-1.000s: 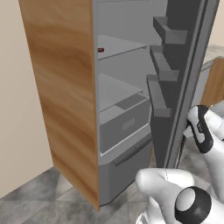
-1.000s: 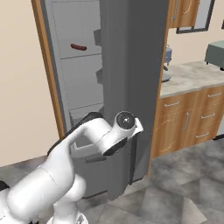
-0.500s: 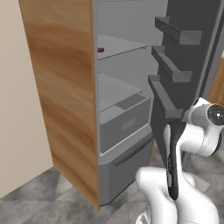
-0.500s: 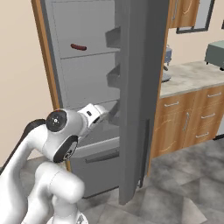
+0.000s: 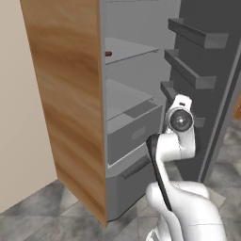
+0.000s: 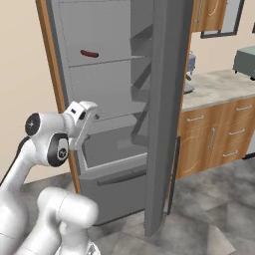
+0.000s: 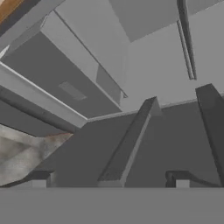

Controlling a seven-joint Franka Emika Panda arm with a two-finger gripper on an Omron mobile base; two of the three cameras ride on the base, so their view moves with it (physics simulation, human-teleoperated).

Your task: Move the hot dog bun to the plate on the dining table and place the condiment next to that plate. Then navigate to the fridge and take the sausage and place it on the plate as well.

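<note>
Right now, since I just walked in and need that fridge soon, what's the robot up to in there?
It's parked in front of the open fridge, after the sausage, which lies on an upper shelf. The gripper is open and holds nothing; it sits lower down, facing the inside of the door and its shelves. The sausage is untouched, so the pick-up hasn't started.

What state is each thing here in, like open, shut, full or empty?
fridge: door swung wide open.
sausage: lying flat on an upper shelf, untouched.
tool: open, holding nothing, pointed at the fridge interior.
fridge drawer: pushed in, closed.
door shelves: bare.
cabinet drawers: closed.
</note>
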